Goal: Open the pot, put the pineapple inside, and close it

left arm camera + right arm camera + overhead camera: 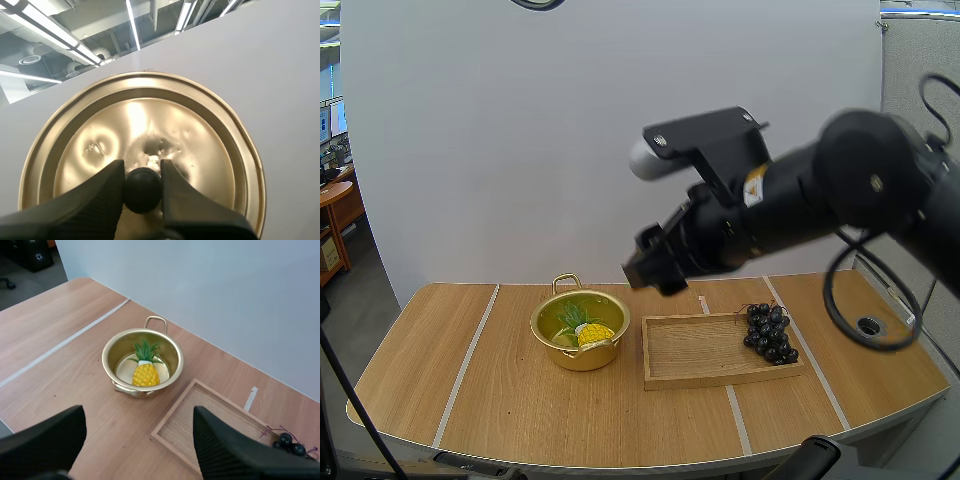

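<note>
Now: pot lidless, pineapple inside | left gripper clamped on lid | right gripper spread wide

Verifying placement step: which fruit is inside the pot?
The pineapple, yellow with green leaves, lies in the open pot. The grapes, a dark bunch, are outside it, at the right end of the wooden tray.

place: office-lab | evidence: white screen behind wooden table; desks beyond
</note>
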Robot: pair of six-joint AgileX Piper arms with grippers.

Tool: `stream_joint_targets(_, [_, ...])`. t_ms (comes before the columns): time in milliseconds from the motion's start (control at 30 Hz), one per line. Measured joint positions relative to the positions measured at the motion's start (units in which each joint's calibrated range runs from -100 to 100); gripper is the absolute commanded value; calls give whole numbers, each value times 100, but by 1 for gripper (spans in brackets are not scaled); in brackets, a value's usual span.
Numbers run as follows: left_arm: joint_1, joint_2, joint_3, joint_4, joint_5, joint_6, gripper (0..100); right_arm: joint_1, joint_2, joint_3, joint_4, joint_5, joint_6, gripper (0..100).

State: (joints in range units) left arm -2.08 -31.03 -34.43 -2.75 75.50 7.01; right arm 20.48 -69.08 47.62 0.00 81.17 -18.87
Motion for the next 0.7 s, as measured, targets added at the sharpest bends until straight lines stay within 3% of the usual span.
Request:
stream_joint_targets(233, [0, 0, 0, 0, 0, 0, 0, -234, -685, 692, 0, 87, 72, 100])
stream_joint_targets(267, [0, 0, 0, 0, 0, 0, 0, -253, -758, 781, 0, 87, 84, 87])
stream_joint_targets(300, [0, 0, 0, 0, 0, 0, 0, -267, -845, 863, 0, 104, 84, 58])
stream_joint_targets(333, [0, 0, 0, 0, 0, 0, 0, -269, -919, 922, 0, 104, 84, 45])
stream_joint_targets(367, [0, 0, 0, 0, 0, 0, 0, -278, -991, 991, 0, 127, 84, 19])
stream_joint_targets(400, [0, 0, 0, 0, 0, 0, 0, -296, -1054, 1052, 0, 150, 84, 0])
stream_joint_targets(700, [0, 0, 0, 0, 0, 0, 0, -408, -1305, 1232, 0, 235, 95, 0])
